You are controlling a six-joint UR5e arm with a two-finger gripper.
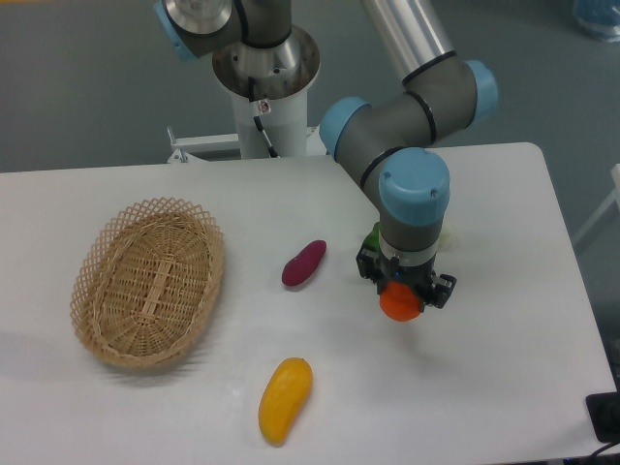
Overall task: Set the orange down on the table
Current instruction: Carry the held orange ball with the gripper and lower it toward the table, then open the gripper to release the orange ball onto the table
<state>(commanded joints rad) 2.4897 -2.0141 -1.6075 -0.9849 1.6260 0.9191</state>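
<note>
Nearest the camera, a yellow-orange mango-shaped fruit (284, 399) lies on the white bench (504, 387), its long axis running roughly toward the lens. Farther in and to the viewer's left sits an empty woven basket (147, 283); between it and the arm rests a small purple fruit (303, 263).

At centre right, the robot's hand (404, 298) points straight down and is clenched on the orange (399, 303), which sits directly beneath the wrist between the two fingers. The ball is round, so no long axis governs the move; what matters is that it lies straight below the hand with bare bench under it. Whether the fruit is touching the surface or hangs just above it cannot be told from this angle, though a shadow close beneath suggests the gap is slight or none. The remaining work looks to be a short descent, if any, then letting go.

Just behind the hand, a sliver of something green (373, 235) shows, mostly hidden by the wrist. Beyond, the arm's grey links rise to its pedestal (263, 73) at the bench's far edge.
</note>
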